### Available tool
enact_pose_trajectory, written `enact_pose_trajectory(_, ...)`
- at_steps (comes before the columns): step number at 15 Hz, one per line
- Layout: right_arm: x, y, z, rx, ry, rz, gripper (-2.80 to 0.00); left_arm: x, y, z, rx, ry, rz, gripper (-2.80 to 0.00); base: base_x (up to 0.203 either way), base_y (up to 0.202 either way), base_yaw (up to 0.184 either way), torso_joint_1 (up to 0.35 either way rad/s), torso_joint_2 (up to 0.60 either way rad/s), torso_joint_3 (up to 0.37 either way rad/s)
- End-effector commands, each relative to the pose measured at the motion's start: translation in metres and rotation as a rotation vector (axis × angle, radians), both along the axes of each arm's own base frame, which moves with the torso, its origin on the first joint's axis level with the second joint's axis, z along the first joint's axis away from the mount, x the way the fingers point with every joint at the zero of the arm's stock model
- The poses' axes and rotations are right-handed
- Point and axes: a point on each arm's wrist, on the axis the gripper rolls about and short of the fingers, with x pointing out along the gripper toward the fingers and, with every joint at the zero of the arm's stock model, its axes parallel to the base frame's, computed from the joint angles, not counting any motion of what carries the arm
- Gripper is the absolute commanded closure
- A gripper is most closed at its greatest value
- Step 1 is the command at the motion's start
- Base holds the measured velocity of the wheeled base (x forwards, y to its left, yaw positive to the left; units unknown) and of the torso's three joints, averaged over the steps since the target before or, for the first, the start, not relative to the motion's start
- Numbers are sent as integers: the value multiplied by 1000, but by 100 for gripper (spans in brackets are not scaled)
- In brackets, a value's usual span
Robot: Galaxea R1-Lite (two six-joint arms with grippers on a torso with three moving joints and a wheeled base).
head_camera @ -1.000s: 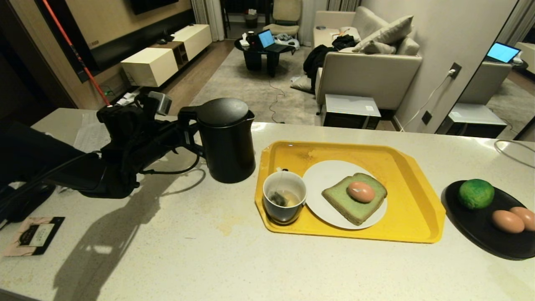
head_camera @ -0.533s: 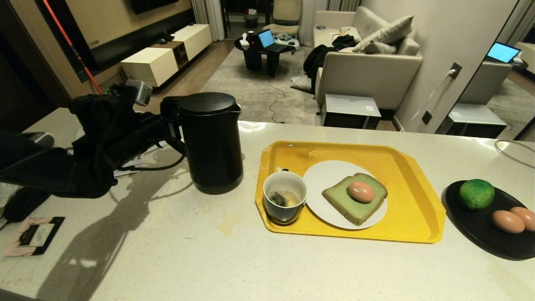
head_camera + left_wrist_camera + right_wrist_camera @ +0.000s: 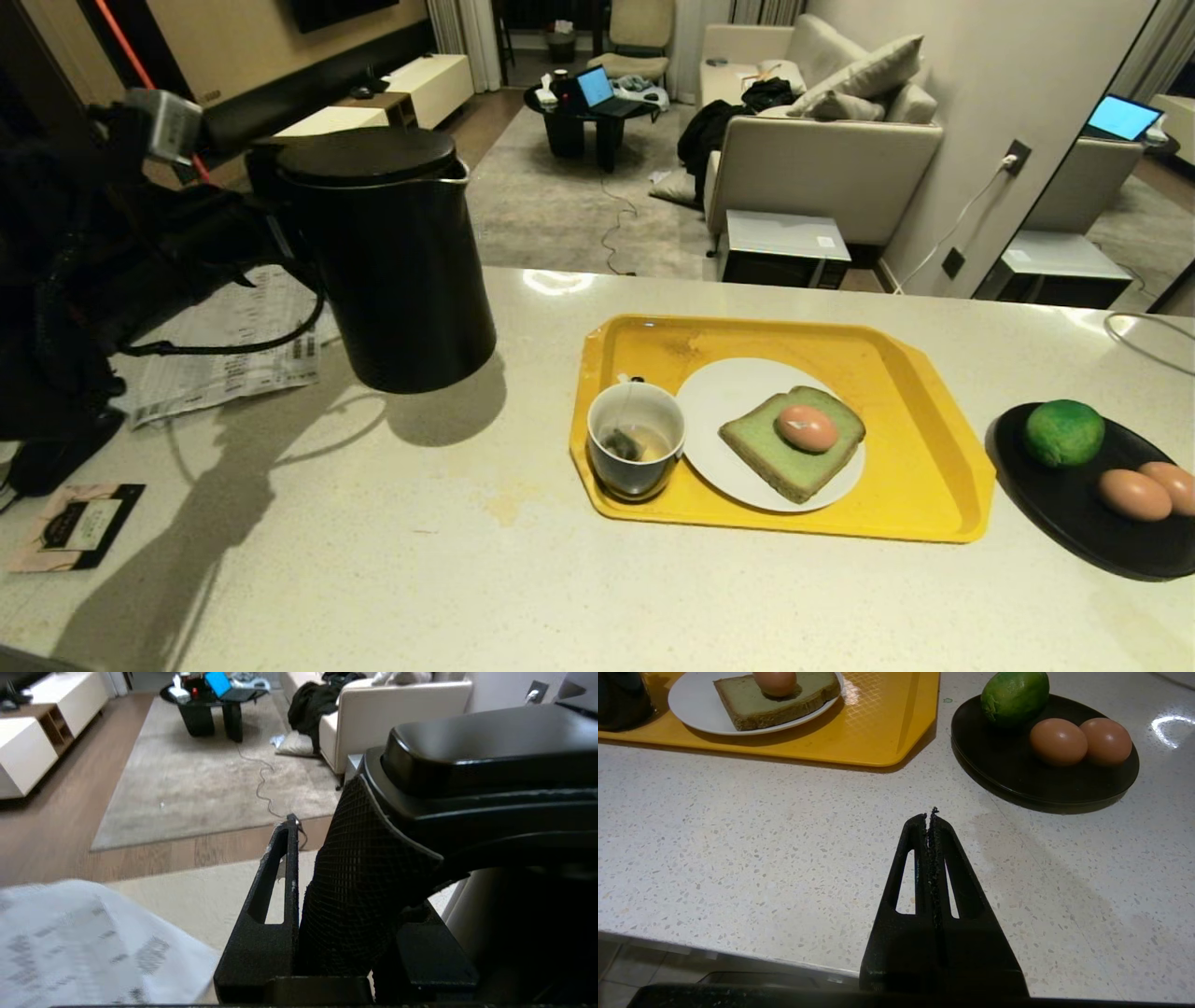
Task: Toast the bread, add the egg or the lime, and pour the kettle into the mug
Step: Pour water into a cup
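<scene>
Head view: left gripper [image 3: 266, 233] clamped on the tall matte black kettle [image 3: 387, 261], held above the counter, left of the yellow plastic tray [image 3: 920, 411]; right gripper [image 3: 930, 816] closed, empty.

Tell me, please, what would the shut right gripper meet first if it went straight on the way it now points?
Probably bare countertop first; further along that line lies the right end of the yellow tray, though depth is unclear.
</scene>
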Motion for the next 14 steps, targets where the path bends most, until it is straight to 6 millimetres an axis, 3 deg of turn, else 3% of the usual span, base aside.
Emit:
enact_pose_trajectory(1,0,0,-1,1,3,-1,0,-29,5,34,10,-58,-5,0,0,0,0,0,0,0)
enact_pose_trajectory(4,0,0,-1,0,3,-1,0,-50,2,65,17,-19,-9,0,0,0,0,0,0,0)
enact_pose_trajectory(7,0,0,-1,0,4,-1,0,-61,-16,85,74,-27,-41,0,0,0,0,0,0,0)
enact_pose_trajectory(14,0,0,-1,0,3,-1,0,-68,-60,103,188,-29,-126,0,0,0,0,0,0,0)
